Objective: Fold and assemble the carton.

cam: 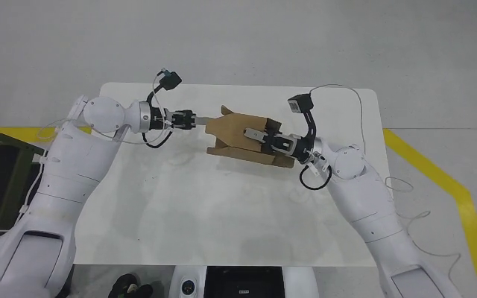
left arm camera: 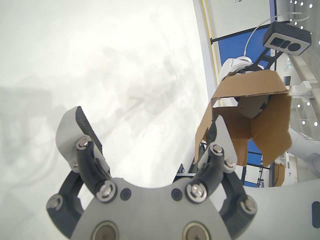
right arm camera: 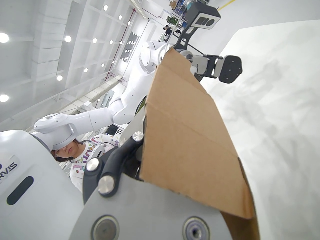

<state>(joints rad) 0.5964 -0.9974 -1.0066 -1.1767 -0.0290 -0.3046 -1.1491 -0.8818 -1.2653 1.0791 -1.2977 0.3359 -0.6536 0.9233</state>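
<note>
A brown cardboard carton (cam: 240, 134) is held partly opened over the middle of the white table (cam: 186, 216), its flaps loose. My right gripper (cam: 258, 135) is shut on its top panel, with one finger (right arm camera: 134, 126) on the outside and a grey finger (left arm camera: 250, 108) inside the carton (left arm camera: 262, 126). My left gripper (cam: 198, 119) is at the carton's left end, open. In the left wrist view that gripper (left arm camera: 150, 126) has one fingertip (left arm camera: 220, 131) right against a flap edge, and nothing sits between its fingers. The carton (right arm camera: 185, 136) hides the right gripper's other finger.
The table's far edge lies close behind the carton, and its near half is bare white surface. Yellow floor tape (cam: 428, 167) runs past the right side. A dark bin (cam: 11, 179) stands off the table's left edge.
</note>
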